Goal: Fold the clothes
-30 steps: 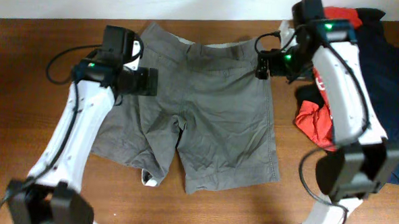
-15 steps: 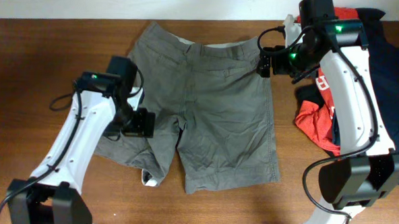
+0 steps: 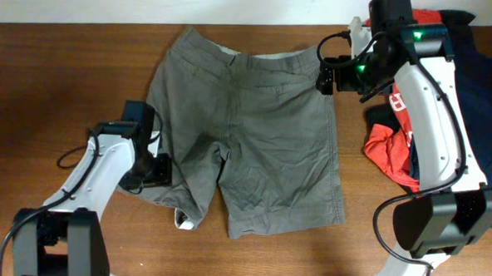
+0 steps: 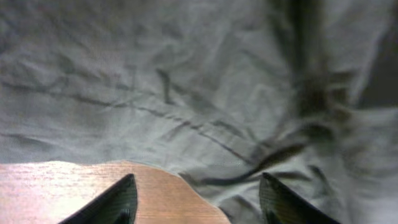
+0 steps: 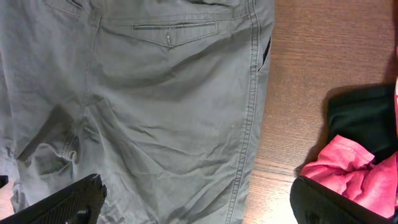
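The grey-khaki shorts point(image 3: 247, 121) lie spread flat on the wooden table point(image 3: 48, 88), waistband at the far edge and both legs toward the front. A bit of pale lining point(image 3: 184, 221) shows at the left leg's hem. My left gripper point(image 3: 147, 171) is open and low over the outer edge of the left leg. In the left wrist view its fingers point(image 4: 199, 202) straddle the cloth edge point(image 4: 205, 112) and bare wood. My right gripper point(image 3: 325, 76) is open above the right hip. In the right wrist view its fingers point(image 5: 205, 202) hang wide over the side seam point(image 5: 249, 124).
A red printed T-shirt point(image 3: 391, 148) and a dark navy garment point(image 3: 481, 98) lie bunched at the right, close to the shorts' right edge. Both also show in the right wrist view, the red cloth point(image 5: 354, 174) and the dark cloth point(image 5: 364, 115). A pale wall borders the table's far side.
My left arm has moved from the left waistband down toward the front, to the outer edge of the left leg. The right arm has hardly moved. The shorts lie as before.
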### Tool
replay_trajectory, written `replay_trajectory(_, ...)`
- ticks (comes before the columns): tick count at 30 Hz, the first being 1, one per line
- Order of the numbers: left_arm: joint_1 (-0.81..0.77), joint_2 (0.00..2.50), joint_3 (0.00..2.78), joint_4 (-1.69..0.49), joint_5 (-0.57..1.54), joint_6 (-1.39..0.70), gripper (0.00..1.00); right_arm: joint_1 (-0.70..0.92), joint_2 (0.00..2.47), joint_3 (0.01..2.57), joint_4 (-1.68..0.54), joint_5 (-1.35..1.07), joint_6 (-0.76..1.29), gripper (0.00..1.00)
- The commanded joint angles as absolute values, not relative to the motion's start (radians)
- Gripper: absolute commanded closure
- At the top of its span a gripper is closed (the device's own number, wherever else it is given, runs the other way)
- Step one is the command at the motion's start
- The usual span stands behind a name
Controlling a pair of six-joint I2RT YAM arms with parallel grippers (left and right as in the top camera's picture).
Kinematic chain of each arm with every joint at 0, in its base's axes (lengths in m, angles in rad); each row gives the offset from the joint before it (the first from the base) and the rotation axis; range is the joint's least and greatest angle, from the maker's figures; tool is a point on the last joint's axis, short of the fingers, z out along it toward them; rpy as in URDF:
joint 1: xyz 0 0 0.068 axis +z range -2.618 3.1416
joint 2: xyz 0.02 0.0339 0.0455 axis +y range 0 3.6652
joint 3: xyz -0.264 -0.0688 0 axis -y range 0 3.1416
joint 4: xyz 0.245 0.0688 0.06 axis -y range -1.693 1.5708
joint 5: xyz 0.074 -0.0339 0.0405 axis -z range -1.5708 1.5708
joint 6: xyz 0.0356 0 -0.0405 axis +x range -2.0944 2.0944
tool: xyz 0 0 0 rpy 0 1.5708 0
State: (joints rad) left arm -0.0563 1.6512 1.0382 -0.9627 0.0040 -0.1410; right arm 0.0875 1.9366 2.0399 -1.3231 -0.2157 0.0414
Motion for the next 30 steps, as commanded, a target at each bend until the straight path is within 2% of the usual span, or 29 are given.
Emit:
replay_trajectory(1,-0.051,1.654,0.988,-0.899,-0.048,-0.142,0.53,0.084,1.937,2.046,-1.321,-0.225,0.029,0.01)
replay_trajectory(5,-0.051,1.655,0.942,-0.825,-0.049,-0.142,0.61,0.085,1.937,2.046,-1.324,-0.225,0.029,0.01)
replay_trajectory(11,-0.014,1.657,0.894,-0.793,-0.154,-0.208,0.62,0.085,1.937,2.024,-1.332,-0.226,0.029,0.00)
replay_trajectory(18,0.155,1.674,0.883,-0.773,-0.162,-0.220,0.62,0.091,1.937,2.006,-1.335,-0.244,0.029,0.02)
replay_trajectory(20,0.198,1.684,0.883,-0.754,-0.162,-0.220,0.66,0.100,1.937,2.006,-1.335,-0.261,0.029,0.04)
replay_trajectory(30,0.240,1.689,0.883,-0.636,-0.090,-0.220,0.67,0.250,1.937,2.006,-1.457,-0.363,-0.049,0.07)
